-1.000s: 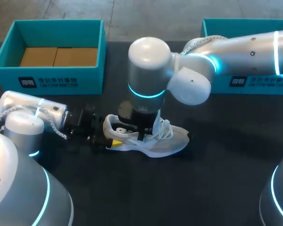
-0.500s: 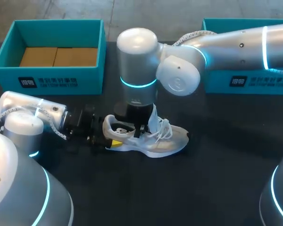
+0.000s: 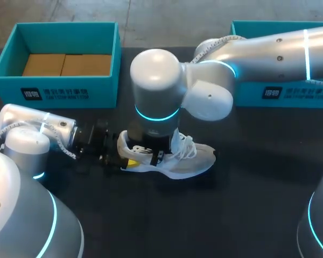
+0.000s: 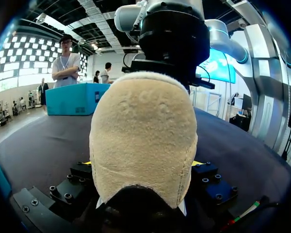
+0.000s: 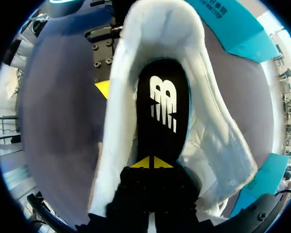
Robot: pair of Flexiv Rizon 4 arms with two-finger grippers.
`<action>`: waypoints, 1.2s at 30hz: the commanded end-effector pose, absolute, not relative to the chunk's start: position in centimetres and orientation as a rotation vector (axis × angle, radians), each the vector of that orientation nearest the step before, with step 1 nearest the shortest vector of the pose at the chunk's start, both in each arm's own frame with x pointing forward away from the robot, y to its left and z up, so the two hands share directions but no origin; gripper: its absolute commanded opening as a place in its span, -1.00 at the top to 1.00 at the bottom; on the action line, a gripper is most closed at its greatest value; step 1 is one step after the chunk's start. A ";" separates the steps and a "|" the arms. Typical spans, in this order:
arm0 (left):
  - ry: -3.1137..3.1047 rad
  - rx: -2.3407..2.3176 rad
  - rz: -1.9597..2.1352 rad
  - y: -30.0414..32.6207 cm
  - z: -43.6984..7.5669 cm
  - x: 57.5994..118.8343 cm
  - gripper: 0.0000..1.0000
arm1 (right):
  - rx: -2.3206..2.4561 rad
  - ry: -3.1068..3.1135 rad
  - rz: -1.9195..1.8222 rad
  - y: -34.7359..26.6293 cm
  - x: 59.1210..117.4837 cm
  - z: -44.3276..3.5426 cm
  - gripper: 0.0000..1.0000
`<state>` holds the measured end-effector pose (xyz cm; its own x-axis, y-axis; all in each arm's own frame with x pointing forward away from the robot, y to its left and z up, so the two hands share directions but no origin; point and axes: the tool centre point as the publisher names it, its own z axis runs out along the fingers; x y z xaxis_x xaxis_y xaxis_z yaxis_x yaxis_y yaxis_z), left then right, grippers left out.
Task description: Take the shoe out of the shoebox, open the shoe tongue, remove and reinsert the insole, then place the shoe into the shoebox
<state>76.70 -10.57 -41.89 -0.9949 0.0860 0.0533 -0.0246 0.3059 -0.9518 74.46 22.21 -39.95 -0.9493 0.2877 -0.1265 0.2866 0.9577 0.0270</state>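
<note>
A white shoe (image 3: 192,161) lies on the black table, toe to the right. My left gripper (image 3: 121,160) has the heel between its widely spread fingers, both touching it. The beige heel (image 4: 143,136) fills the left wrist view, yellow tips just showing at its sides. From above, my right gripper (image 3: 153,155) reaches down into the shoe's mouth. In the right wrist view its yellow tips (image 5: 149,163) meet on the black insole (image 5: 162,102), shut. Whether any insole is pinched between them is hidden. The open teal shoebox (image 3: 64,88) stands at the back left.
A second teal box (image 3: 290,94) stands at the back right, partly behind my right arm. The left shoebox has brown cardboard on its floor. Bare black table lies in front of and to the right of the shoe.
My right arm has shifted left over the shoe's opening, and its fingers have closed. The left arm and the shoe have stayed in place.
</note>
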 end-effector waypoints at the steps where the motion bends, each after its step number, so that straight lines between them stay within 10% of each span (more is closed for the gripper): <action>1: -2.464 -0.055 1.793 -10.8 -42.1 77.0 1.00 | 0.420 2.910 0.033 21.6 73.7 -38.1 1.00; 36: -2.464 -0.055 1.793 -10.8 -42.1 77.0 1.00 | 0.256 2.809 -0.019 23.5 77.4 -34.9 1.00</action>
